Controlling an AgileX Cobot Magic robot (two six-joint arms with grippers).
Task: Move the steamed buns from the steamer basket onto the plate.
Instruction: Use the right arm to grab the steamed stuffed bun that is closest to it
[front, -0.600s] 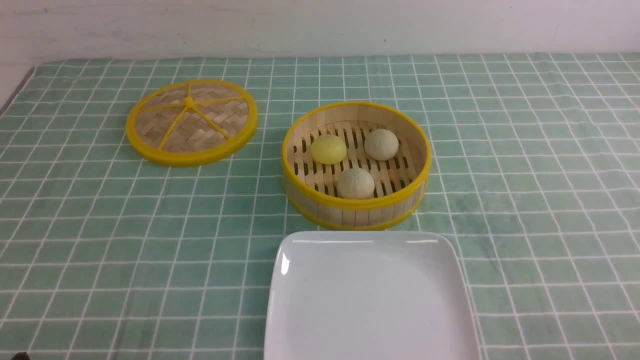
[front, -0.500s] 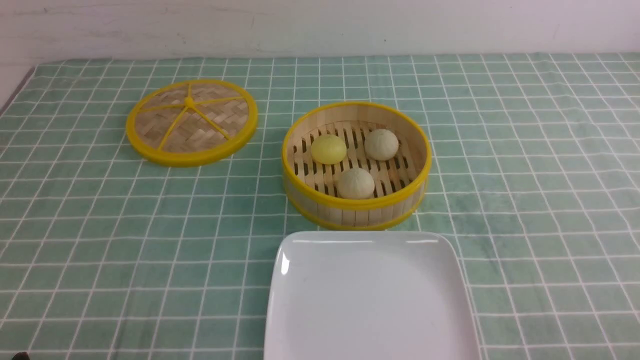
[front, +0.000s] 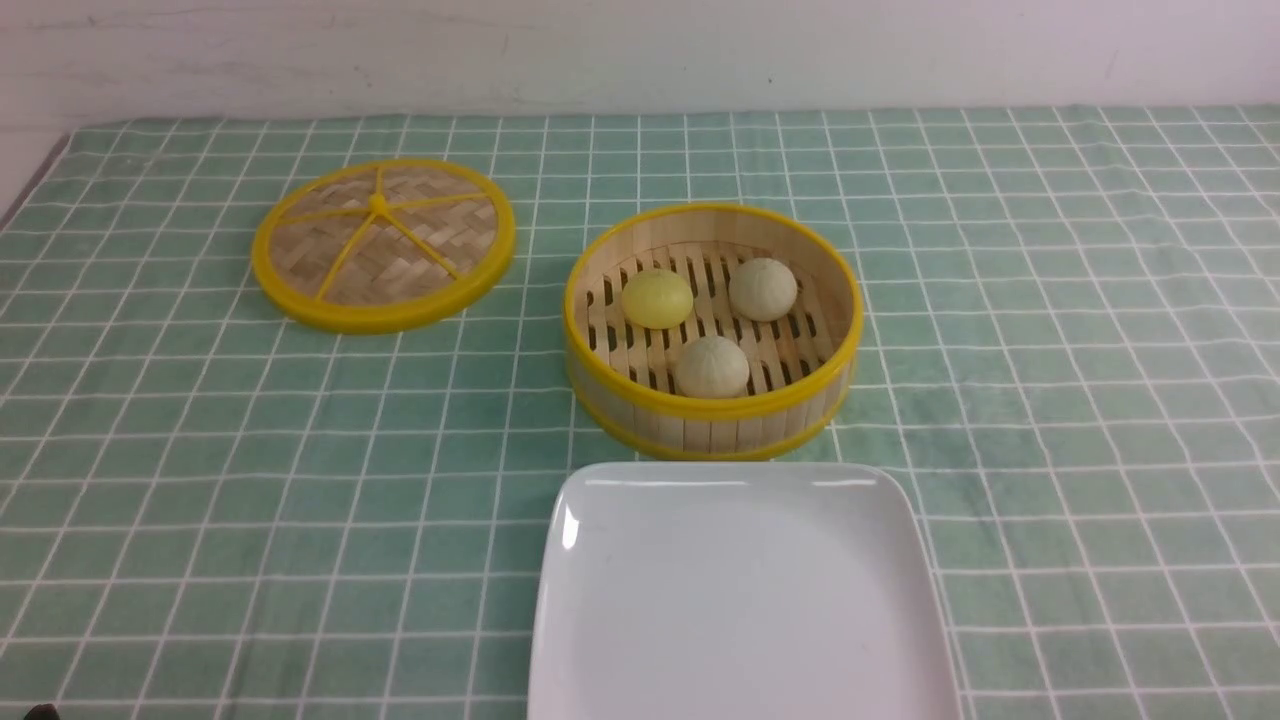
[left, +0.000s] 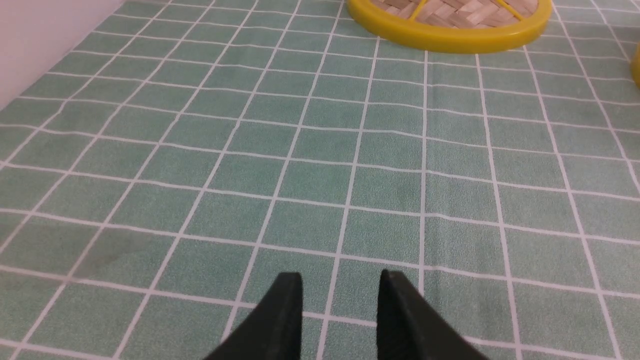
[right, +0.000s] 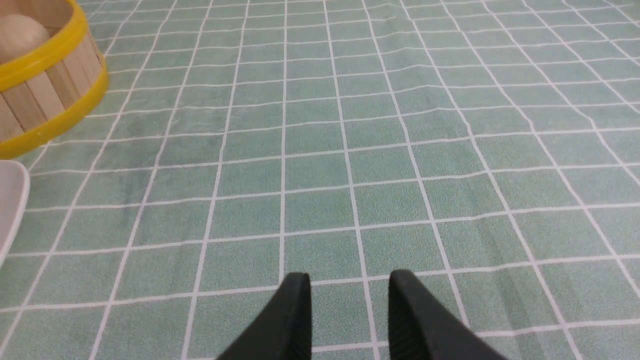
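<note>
While all three buns sit inside the steamer basket (front: 712, 425), at the centre of the front view, neither arm carries anything.

1. Buns. Pale yellow bun (front: 657, 298), centre-left on the slat floor. Rear beige bun (front: 763, 289), to its right. Front beige bun (front: 711, 366), lower, close to the near wall. All are apart from one another. They are round, so no long axis governs the grip.

2. Plate (front: 740, 600). White, square and bare, at lower centre of the frame just below the steamer basket.

3. Lid (front: 383, 243). Lies flat on the table (front: 1050, 400) at upper left, well apart from the steamer basket.

4. Left jaws. Parted by a narrow gap with nothing between them, over bare checked cloth. The left wrist view shows the lid ahead and only a sliver of yellow rim.

5. Right jaws. Same narrow gap, nothing held. The right wrist view takes in the basket wall, one beige bun and a plate corner.

6. Governing relation. The steamer basket sits slightly right of the frame's middle, so the right arm is judged nearer. The buns lie ahead of its jaws and behind an upright wall, so the reach probably has to come down from above.

7. Writing. No brand, label or lettering can be read.
</note>
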